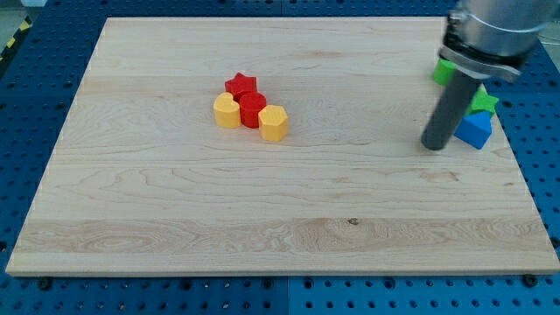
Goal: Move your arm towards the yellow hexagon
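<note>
The yellow hexagon [274,122] lies left of the board's middle, at the right end of a tight cluster. It touches a red round block [252,109]. A yellow heart-shaped block [227,111] sits at the cluster's left and a red star [241,86] at its top. My tip [433,146] rests on the board far to the right of the hexagon, just left of the blue block.
A blue block [475,129], a green star [483,102] and another green block [444,71] sit near the board's right edge, partly hidden behind my rod. The wooden board [262,210] lies on a blue perforated table.
</note>
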Controlling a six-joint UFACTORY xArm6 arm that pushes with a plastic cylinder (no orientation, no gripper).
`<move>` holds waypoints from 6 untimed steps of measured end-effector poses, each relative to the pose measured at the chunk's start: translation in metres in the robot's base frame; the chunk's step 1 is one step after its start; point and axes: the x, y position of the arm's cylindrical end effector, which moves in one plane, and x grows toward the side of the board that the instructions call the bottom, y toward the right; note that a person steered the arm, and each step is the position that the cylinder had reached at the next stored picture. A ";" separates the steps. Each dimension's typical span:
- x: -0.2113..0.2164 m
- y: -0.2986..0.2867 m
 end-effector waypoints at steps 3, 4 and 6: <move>-0.001 -0.053; 0.010 -0.066; 0.027 -0.099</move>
